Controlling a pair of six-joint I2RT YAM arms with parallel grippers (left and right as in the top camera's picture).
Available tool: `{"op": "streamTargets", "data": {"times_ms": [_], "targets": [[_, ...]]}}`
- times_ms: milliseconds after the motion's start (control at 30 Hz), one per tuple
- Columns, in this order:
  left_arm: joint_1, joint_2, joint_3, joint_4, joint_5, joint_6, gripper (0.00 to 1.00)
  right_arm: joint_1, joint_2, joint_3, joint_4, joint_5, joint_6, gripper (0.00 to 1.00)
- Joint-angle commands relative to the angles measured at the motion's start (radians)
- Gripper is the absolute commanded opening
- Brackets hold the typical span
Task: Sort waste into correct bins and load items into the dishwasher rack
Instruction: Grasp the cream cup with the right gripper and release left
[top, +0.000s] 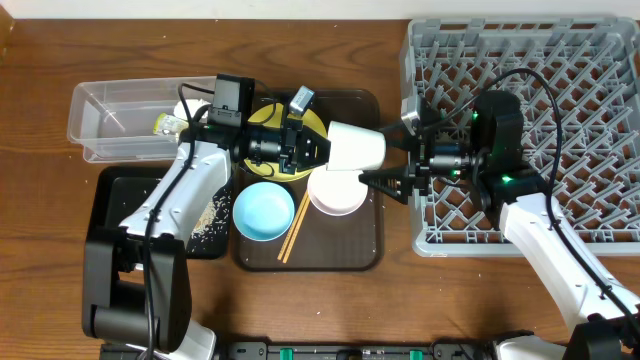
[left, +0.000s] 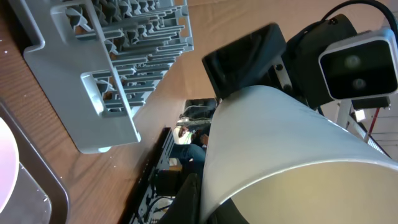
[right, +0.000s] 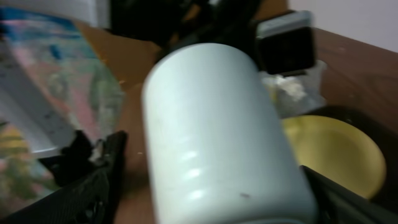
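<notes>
1. Left claw (top: 318, 150): closed on the small white cup (top: 357, 147). The cup lies sideways in the air above the dark brown serving tray (top: 350, 252).
2. Right claw (top: 388, 165): open, with one finger on either side of the cup's right end. Whether the fingers touch the cup cannot be told.
3. White bowl (top: 337, 195): upright on the serving tray, just on the near side of the raised cup.
4. Light blue bowl (top: 264, 211): upright on the near left part of the serving tray, left of the white bowl.
5. Wooden chopsticks (top: 294, 228): lying slanted on the serving tray between the two bowls.
6. Yellow plate (top: 262, 113): on the far part of the serving tray, largely covered by the left arm.
7. Clear plastic box (top: 110, 125): far left on the worktop (top: 60, 40). It holds the green-yellow wrapper (top: 166, 124) and the white tissue (right: 283, 90) at its right end.
8. Black tray (top: 120, 195): near left, just beside the serving tray. Rice scraps (top: 208, 218) lie on its right part.
9. Grey dishwasher rack (top: 560, 90): at the right of the worktop. The right arm reaches across its near left corner.
</notes>
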Motion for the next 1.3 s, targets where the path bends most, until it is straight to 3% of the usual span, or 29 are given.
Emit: {"op": "streamTargets", "data": {"times_ms": [0,67,167,467,600,700,867,967,1100,1200,1267], "targets": [[0.002,0.001,0.014,0.003,0.027,-0.006,0.06,0.004,0.007,0.012,0.002,-0.101,-0.013,0.89],[0.002,0.001,0.014,0.003,0.027,-0.006,0.06,0.004,0.007,0.012,0.003,-0.102,-0.013,0.86],[0.002,0.001,0.014,0.003,0.027,-0.006,0.06,0.005,0.007,0.012,0.003,-0.101,-0.013,0.72],[0.002,0.001,0.014,0.003,0.027,-0.006,0.07,0.003,0.007,0.012,0.004,-0.093,-0.013,0.62],[0.002,0.001,0.014,0.003,0.009,-0.001,0.25,0.003,0.007,0.012,0.003,-0.05,0.009,0.52],[0.002,0.001,0.014,-0.005,-0.081,-0.001,0.4,0.003,0.007,0.012,0.0,0.029,0.073,0.39],[0.007,0.0,0.013,-0.087,-0.382,0.05,0.55,0.002,0.007,0.012,0.0,0.125,0.122,0.36],[0.024,-0.006,0.013,-0.167,-0.579,0.095,0.59,-0.016,0.005,0.013,0.0,0.192,0.157,0.32],[0.069,-0.058,0.013,-0.264,-0.695,0.163,0.61,-0.052,-0.006,0.029,-0.002,0.26,0.182,0.11],[0.106,-0.129,0.013,-0.335,-0.778,0.188,0.61,-0.078,-0.009,0.074,-0.023,0.319,0.198,0.02],[0.13,-0.183,0.013,-0.38,-0.835,0.203,0.61,-0.084,-0.009,0.135,-0.091,0.401,0.197,0.01]]}}
